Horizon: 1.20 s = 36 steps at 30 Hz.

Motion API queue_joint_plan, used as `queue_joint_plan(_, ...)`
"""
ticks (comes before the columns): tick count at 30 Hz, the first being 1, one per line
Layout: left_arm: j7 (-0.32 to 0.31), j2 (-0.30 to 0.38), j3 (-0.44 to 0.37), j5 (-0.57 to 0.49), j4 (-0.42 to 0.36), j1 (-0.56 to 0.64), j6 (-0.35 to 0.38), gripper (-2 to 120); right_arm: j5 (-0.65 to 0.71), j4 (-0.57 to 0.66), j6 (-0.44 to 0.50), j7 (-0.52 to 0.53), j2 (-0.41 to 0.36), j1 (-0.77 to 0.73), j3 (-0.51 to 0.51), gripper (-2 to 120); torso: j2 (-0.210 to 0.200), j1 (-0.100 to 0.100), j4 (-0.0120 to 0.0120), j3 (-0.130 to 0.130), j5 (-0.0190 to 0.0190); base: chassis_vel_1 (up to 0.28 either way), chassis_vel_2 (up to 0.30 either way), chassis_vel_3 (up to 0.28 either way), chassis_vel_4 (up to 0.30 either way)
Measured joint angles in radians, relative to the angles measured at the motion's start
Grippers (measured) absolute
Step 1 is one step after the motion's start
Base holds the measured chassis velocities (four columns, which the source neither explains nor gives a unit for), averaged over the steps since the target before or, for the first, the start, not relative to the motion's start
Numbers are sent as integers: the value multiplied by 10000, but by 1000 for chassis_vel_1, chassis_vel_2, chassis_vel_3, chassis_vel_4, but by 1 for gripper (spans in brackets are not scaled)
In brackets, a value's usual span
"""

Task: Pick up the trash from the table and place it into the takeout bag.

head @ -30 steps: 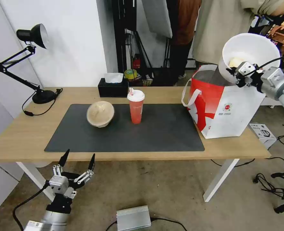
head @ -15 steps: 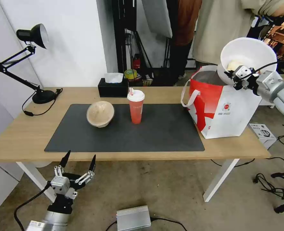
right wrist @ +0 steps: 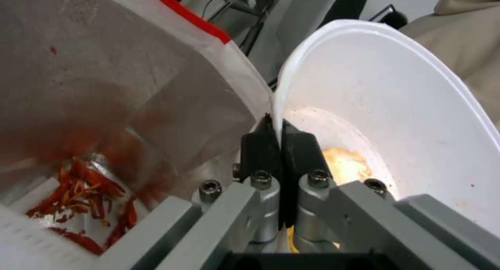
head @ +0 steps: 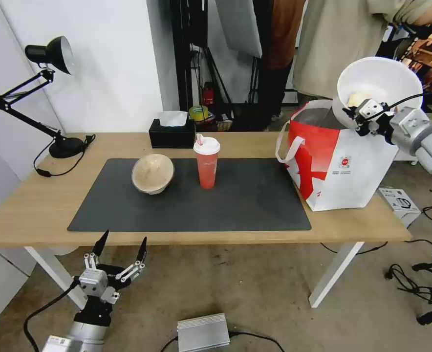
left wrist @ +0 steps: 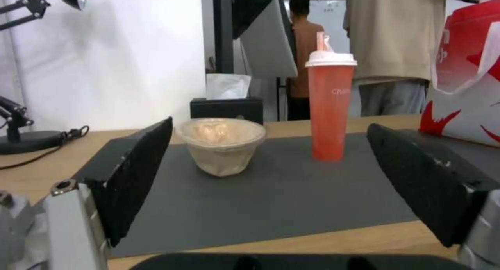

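1. Black-fingered left gripper (head: 119, 244) hangs spread apart below the table (head: 30, 210) edge, at 7 o'clock.
2. Beige bowl (head: 152, 173) and red cup (head: 206, 162), lettered "Cha…", stand on the mat (head: 235, 200).
3. Right gripper (right wrist: 274, 135), at 2 o'clock, pinches the white bowl (head: 378, 85) rim above the takeout bag (head: 343, 168); yellowish scraps inside.

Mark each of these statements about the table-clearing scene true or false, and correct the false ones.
1. The right claw pinches the rim of the white bowl above the takeout bag. True.
2. The red cup lies tipped over on the mat. False: it stands upright on the grey mat.
3. The left claw is open, below the table's near edge. True.
4. The tan bowl is already inside the bag. False: it sits on the mat, beside the cup.
5. The black tissue box is stacked on the bag. False: it rests on the table behind the mat.
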Motion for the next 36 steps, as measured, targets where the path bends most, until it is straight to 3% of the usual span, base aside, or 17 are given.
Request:
queue_joint_plan(10, 19, -11, -10, -5, 5, 19, -24, 100, 7, 159, -24, 89, -78, 8, -13, 30, 0, 0, 0, 0, 0, 0, 0, 0, 0)
queue_joint_plan(14, 25, -4, -23, -21, -16, 27, -33, 100, 17, 226, -41, 104, -126, -28, -11, 51, 0, -1, 0, 0, 0, 0, 0, 0, 0)
queue_joint_plan(28, 51, -9, -4, -25, -29, 38, -48, 100, 38, 268, -57, 108, -164, -68, 24, 98, 1, 0, 0, 0, -1, 0, 0, 0, 0)
queue_joint_plan(36, 58, -7, 20, -19, -17, 25, -47, 100, 52, 358, -65, 107, -183, -124, 51, 100, 0, -1, 0, 0, -1, 0, 0, 0, 0)
